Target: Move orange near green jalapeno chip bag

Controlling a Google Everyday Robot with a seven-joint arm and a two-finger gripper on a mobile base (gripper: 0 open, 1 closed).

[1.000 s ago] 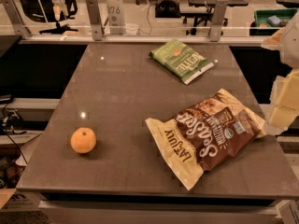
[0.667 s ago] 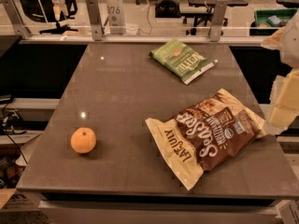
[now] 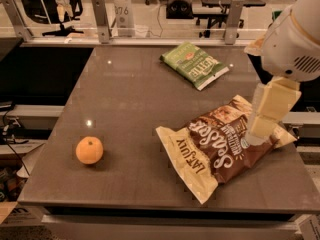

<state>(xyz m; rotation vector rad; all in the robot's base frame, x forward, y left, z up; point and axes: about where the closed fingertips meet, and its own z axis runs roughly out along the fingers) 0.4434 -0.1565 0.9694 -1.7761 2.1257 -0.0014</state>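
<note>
The orange [image 3: 89, 150] lies on the front left of the dark table [image 3: 125, 94]. The green jalapeno chip bag [image 3: 194, 64] lies flat at the back of the table, right of centre. My gripper [image 3: 261, 126] hangs at the right side, above the right end of the brown-and-cream chip bag [image 3: 220, 144]. It is far from the orange and holds nothing that I can see.
The large brown-and-cream chip bag lies between the orange and my arm, at the front right. A metal rail with posts [image 3: 100, 19] runs along the table's back edge. The table's front edge is close to the orange.
My arm has moved in from the right edge and now reaches over the right end of the brown bag. The orange and both bags have not moved.
</note>
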